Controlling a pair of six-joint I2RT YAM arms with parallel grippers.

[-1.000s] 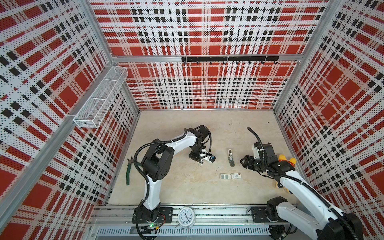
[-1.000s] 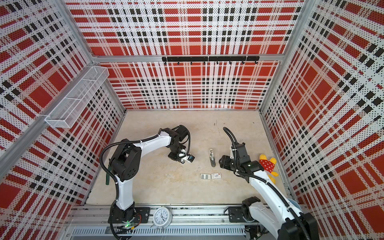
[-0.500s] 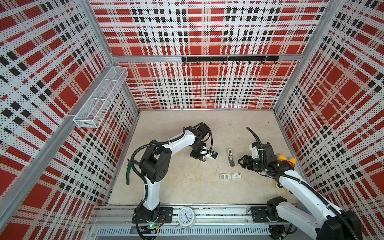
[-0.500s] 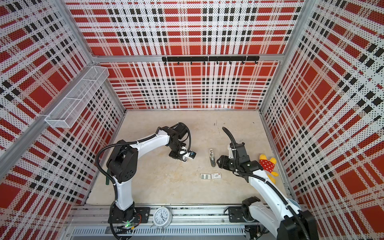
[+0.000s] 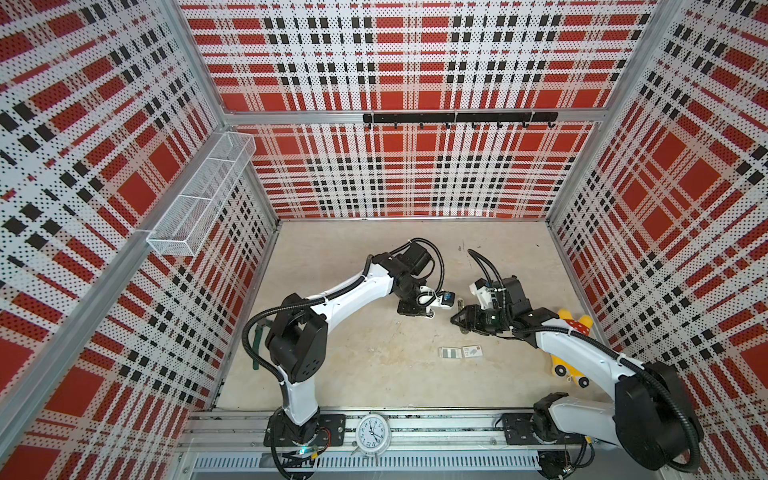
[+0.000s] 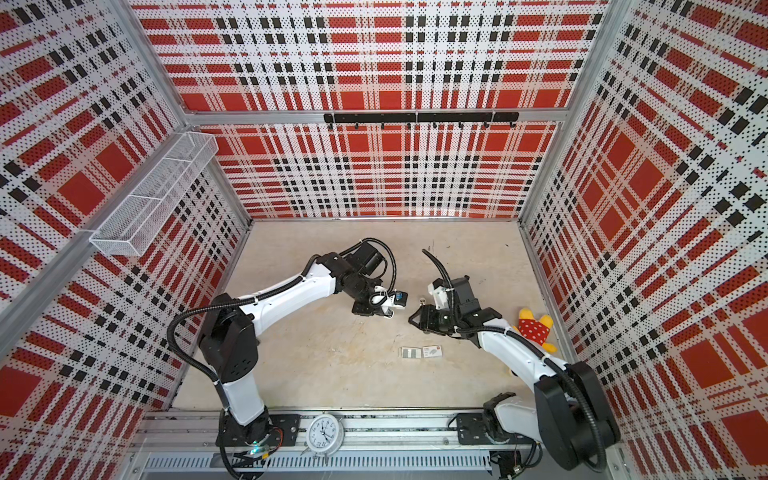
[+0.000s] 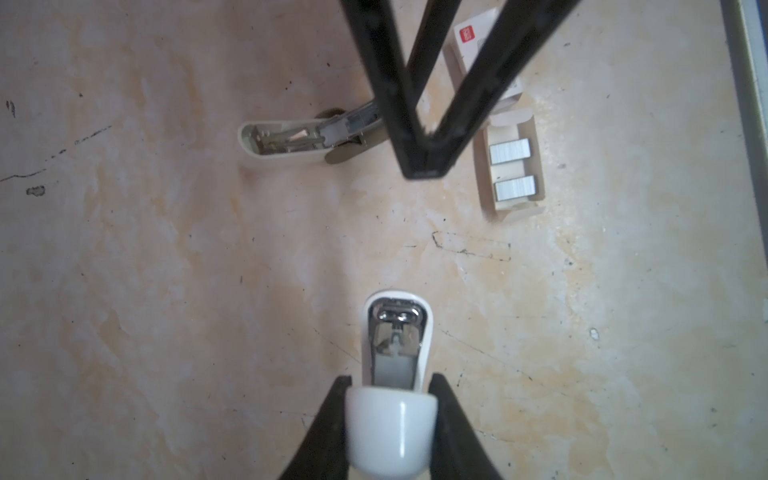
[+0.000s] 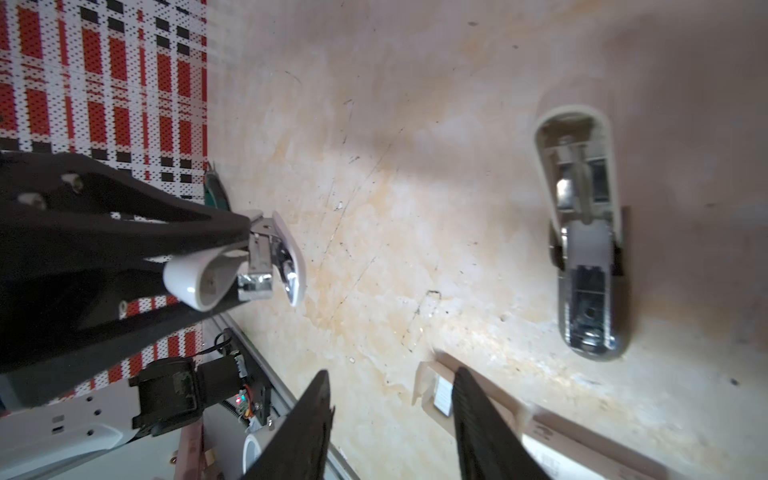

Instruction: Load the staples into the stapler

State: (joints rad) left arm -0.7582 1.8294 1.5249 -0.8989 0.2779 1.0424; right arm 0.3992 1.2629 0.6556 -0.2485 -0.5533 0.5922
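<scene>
My left gripper (image 7: 390, 380) is shut on a small white stapler (image 7: 392, 419), held above the table with its metal magazine showing; both top views show it mid-table (image 5: 436, 304). A second stapler (image 8: 582, 232) lies hinged open on the table. My right gripper (image 8: 392, 374) hovers open and empty just beside it (image 5: 454, 320), facing the left gripper. The staples (image 7: 510, 151) are silver strips lying in a small white cardboard tray (image 5: 450, 353), nearer the front than both grippers. The printed box sleeve (image 5: 472, 352) lies against that tray.
A yellow and red plush toy (image 5: 573, 328) lies by the right wall under my right arm. A white clock (image 5: 372, 432) stands on the front rail. A wire basket (image 5: 199, 199) hangs on the left wall, a hook rail (image 5: 457, 118) on the back wall.
My left gripper has carried the white stapler rightward toward the middle. My right gripper has shifted left over the lying stapler, and its jaws have narrowed somewhat.
</scene>
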